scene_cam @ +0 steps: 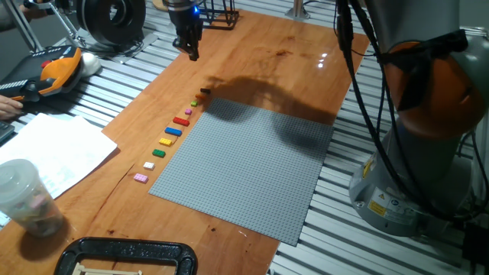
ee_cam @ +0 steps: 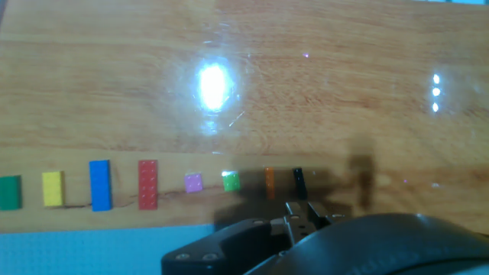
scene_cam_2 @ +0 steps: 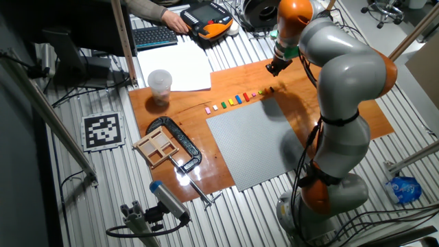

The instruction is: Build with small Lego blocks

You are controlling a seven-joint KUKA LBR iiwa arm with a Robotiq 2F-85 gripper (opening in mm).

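Gripper (scene_cam: 190, 52) hangs in the air over the bare wooden board (scene_cam: 252, 53), most likely carrying something small. Fingertips look drawn close together, though whether they are fully pressed shut cannot be told from any view (the hand view shows only the dark housing).

The small Lego blocks sit in one row on the wood along the edge of the grey baseplate (scene_cam: 252, 172), running from 7 o'clock to 1 o'clock in one fixed view. Order seen there: pink block (scene_cam: 140, 178), white block (scene_cam: 149, 166), green block (scene_cam: 159, 153), yellow block (scene_cam: 166, 141), blue block (scene_cam: 173, 131), red block (scene_cam: 181, 121). Beyond these lie smaller pieces, ending in a dark block (scene_cam: 205, 92). The gripper is at 12 o'clock from that dark end, well apart.
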